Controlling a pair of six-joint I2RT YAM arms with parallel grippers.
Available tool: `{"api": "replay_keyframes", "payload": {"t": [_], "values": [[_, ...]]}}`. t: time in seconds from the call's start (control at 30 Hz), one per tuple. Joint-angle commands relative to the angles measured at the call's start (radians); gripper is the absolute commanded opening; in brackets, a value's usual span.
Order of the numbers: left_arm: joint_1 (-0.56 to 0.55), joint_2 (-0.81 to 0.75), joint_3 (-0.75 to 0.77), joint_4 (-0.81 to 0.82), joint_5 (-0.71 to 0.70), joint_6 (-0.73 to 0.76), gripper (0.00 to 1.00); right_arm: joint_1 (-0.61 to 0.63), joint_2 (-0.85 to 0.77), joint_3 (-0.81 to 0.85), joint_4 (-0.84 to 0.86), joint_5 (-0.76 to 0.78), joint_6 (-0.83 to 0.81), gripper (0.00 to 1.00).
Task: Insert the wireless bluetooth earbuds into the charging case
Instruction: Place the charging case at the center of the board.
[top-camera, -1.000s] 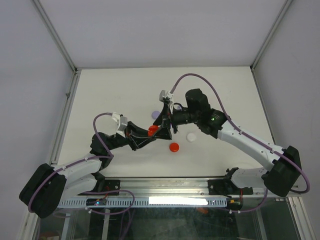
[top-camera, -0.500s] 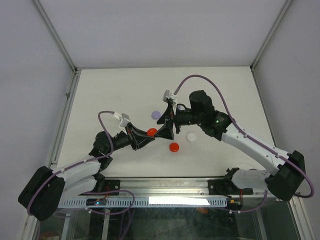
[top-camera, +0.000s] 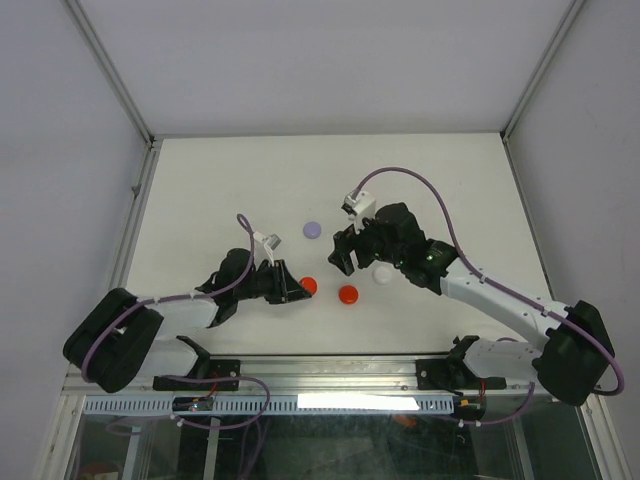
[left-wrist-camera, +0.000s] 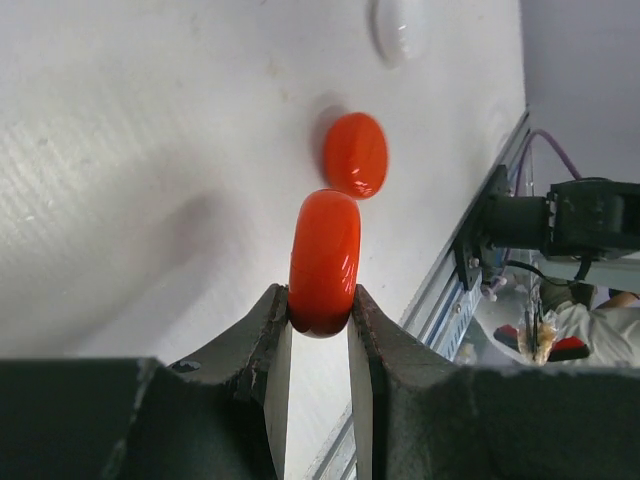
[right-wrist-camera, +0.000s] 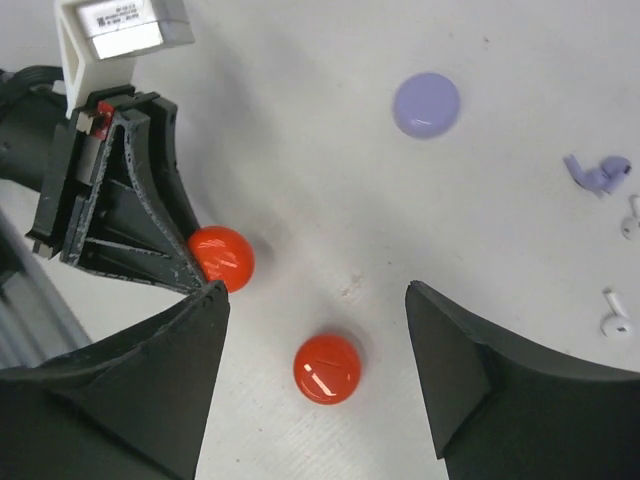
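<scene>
Little of the task looks done, since no earbud sits in any case. The small lilac stemmed plastic earbud (right-wrist-camera: 598, 174) and two tiny white stemmed earbuds (right-wrist-camera: 618, 322) lie loose on the white surface (top-camera: 220, 190). They are at about three o'clock in the right wrist view, well apart from every disc. No red earbud shows.

The left hand (left-wrist-camera: 320, 300) is clamped on a glossy red round plastic disc (left-wrist-camera: 324, 255), gripped edge-on by its rim and held low over the surface. I take this disc for a charging case, and it looks closed. The right hand (right-wrist-camera: 315, 295) has its jaws wide apart and empty, hovering just beyond that disc.

What is left, as I judge it: open the case, fetch an earbud, and seat it.

From above, a second red round disc (top-camera: 348, 294) lies at three o'clock of the held one. A white round disc (top-camera: 382, 274) lies further out the same way, and a lilac round disc (top-camera: 312, 230) lies at twelve o'clock. The two hands are crowded together, and the second red disc lies under the right hand's reach.
</scene>
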Motion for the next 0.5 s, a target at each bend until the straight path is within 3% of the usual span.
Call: {"api": "replay_keyframes", "payload": {"t": [0.0,0.23,0.47], "values": [[-0.026,0.122,0.081,-0.040,0.040,-0.082,0.08,-0.002,-0.038,-0.013,0.063,0.197,0.032,0.74],[-0.079,0.273,0.180,-0.130,0.013,-0.097,0.18,-0.004,-0.058,-0.058,0.082,0.253,0.033,0.75],[-0.099,0.294,0.230,-0.253,-0.034,-0.090,0.49,-0.003,-0.053,-0.069,0.080,0.323,0.039,0.76]]}}
